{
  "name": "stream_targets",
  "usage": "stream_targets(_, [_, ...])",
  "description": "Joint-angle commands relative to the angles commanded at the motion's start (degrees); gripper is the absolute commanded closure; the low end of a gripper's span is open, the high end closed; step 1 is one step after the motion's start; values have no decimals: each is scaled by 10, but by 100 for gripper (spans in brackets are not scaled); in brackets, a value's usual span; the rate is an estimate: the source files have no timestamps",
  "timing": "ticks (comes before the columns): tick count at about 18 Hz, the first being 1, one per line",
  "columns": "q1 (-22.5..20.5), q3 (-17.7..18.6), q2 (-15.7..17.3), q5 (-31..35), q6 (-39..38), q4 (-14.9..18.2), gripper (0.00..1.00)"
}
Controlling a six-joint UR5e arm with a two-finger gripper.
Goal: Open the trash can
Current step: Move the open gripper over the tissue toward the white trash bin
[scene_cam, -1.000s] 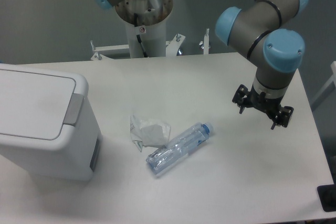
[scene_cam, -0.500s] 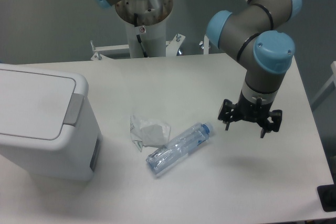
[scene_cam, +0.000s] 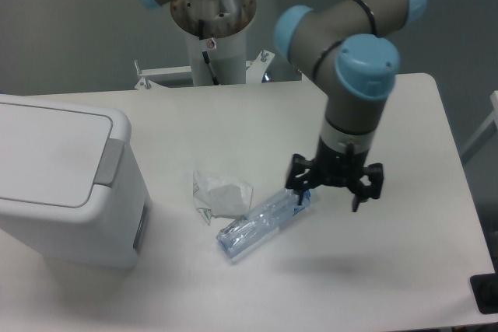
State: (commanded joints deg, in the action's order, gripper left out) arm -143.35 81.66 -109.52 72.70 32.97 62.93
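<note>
1. The gripper [scene_cam: 330,190] is seen pointing down over the white table [scene_cam: 373,270], carried on a grey arm with light blue joint caps [scene_cam: 366,68].
2. Its two black fingers [scene_cam: 299,180] are spread wide apart, and nothing is held between them.
3. A clear plastic bottle [scene_cam: 261,221] with a blue cap is found lying on its side on the table. Its cap end shows behind the finger on the camera's left; that finger is high above the table and does not touch it. The body of the bottle extends away from the fingers toward the camera's lower left.
4. A crumpled piece of clear and white wrapping [scene_cam: 219,193] is noted beyond the bottle from the fingers, just beside the bottle's base end.
5. The trash can [scene_cam: 62,184] is located well apart from the fingers, at the far left of the table past the bottle and wrapping. Its flat white lid [scene_cam: 47,153] is down and closed. The grey push tab [scene_cam: 108,162] sits on the lid edge that faces the fingers.
6. No contact between the gripper and the trash can is observed.
</note>
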Motion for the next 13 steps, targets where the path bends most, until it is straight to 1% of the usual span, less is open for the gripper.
stream_targets(3, [9,-3,18,-15,-40,0,0])
stream_targets(7, [25,4,40,-38,-53,3,0])
stream_targets(10, [30,4,51,-62,-93,3,0])
stream_targets(13, [53,6,61,-70,-119,5,0])
